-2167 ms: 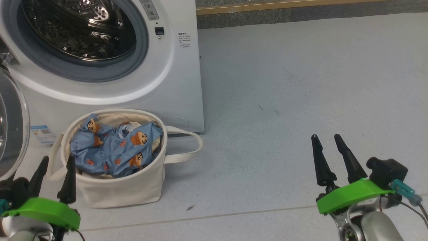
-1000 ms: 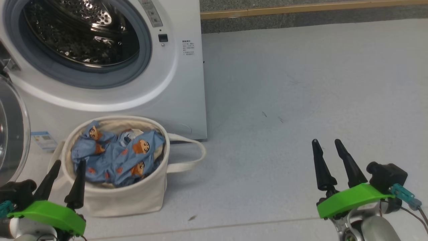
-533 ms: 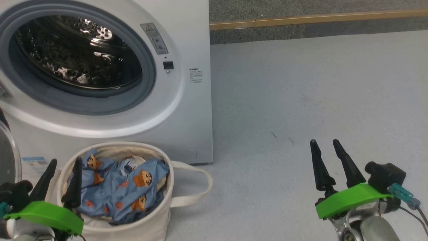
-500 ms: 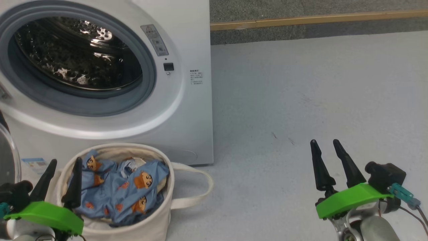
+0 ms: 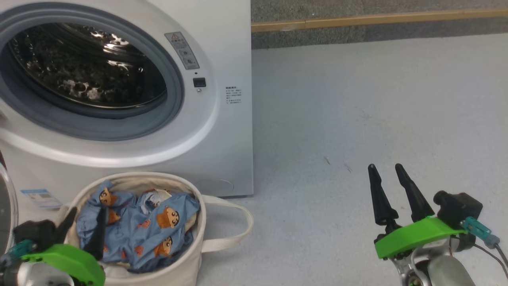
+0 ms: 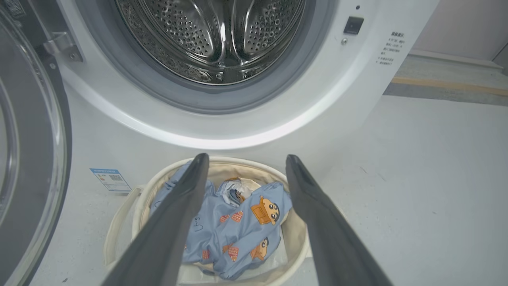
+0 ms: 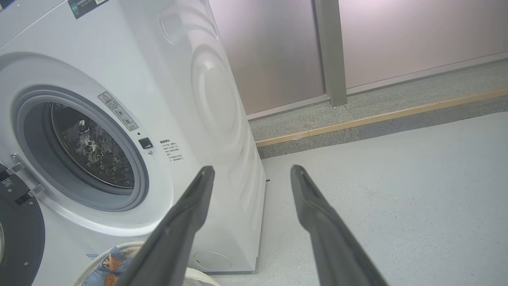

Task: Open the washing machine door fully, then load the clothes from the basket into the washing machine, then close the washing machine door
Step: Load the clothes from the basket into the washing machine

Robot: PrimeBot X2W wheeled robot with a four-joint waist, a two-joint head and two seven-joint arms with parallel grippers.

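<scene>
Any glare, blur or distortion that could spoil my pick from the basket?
Head view: bright glints on the steel drum; the clothes read clear. Left wrist view: clothes sharp, washing machine front bowed by the wide lens. Right wrist view: pale glare on the back wall.

So, the room: a pale grey-blue speckled floor [image 5: 377, 111] is laid across pretty much everything, and a couple of small dark scuff marks [image 5: 326, 160] can be spotted on it. Along the far edge it's bordered by a darker grey speckled stone kerb [image 5: 357, 32], with a thin tan wooden strip [image 5: 377, 18] run along it. Behind that, tall frosted pinkish-white wall panels [image 7: 416, 35] can be made out from the right wrist view, split by a plain grey upright post [image 7: 329, 51]. Soft, even light is let through the panels and spread over the floor.
</scene>
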